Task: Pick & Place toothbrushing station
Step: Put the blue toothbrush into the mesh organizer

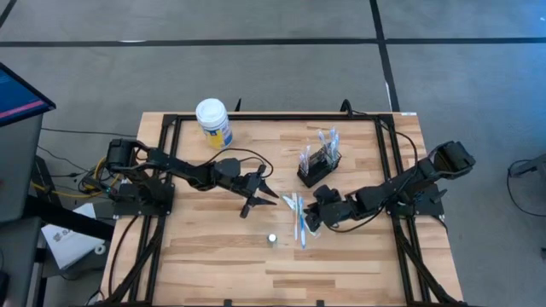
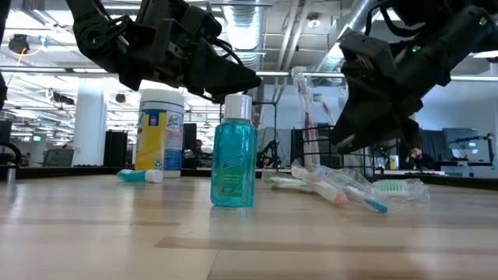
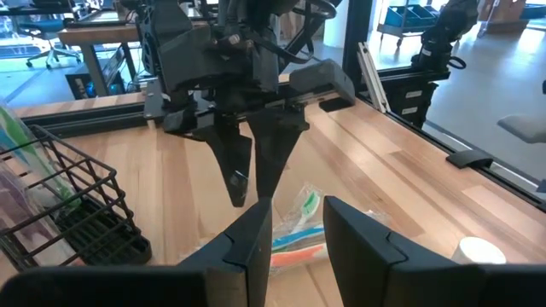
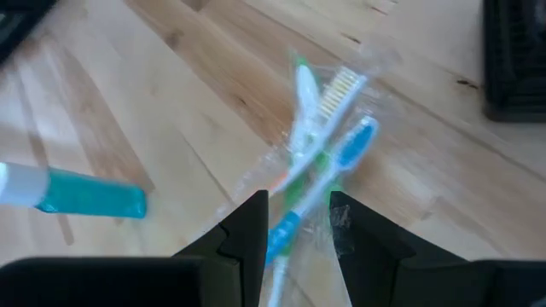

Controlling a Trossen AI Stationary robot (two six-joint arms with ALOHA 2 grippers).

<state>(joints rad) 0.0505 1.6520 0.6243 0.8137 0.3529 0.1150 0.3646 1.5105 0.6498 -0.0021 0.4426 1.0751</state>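
Mouthwash bottle (image 2: pixel 233 155), teal with a white cap, is seen nearest in the low view, upright on the table (image 1: pixel 205 256); in the high view only its cap shows. Just behind it, a loose cluster of toothbrushes (image 1: pixel 299 217) in clear wrapping is laid flat on the boards, white, blue and green handles crossing one another. A small teal tube (image 2: pixel 140 176) is seen lying on its side off toward the jar.

Right gripper (image 4: pixel 294 226) is held low over the loose toothbrushes, its fingers partly open with a blue handle showing between them; no grip is seen yet, and nothing is lifted. Left gripper (image 1: pixel 271 196) is held just beside the same cluster, pointed at it, fingers partly open and empty.

Farther back, the black wire holder (image 1: pixel 317 166) is standing upright, well apart from the tube, with a few toothbrushes already standing in it. A white-lidded yellow jar (image 1: pixel 213 122) is placed at the far edge and is judged no part of the job.

Progress is judged partial: some brushes are housed, while the loose cluster, the tube and perhaps the bottle are left to be placed. A pick on the wrapped brushes appears to be the step in hand.
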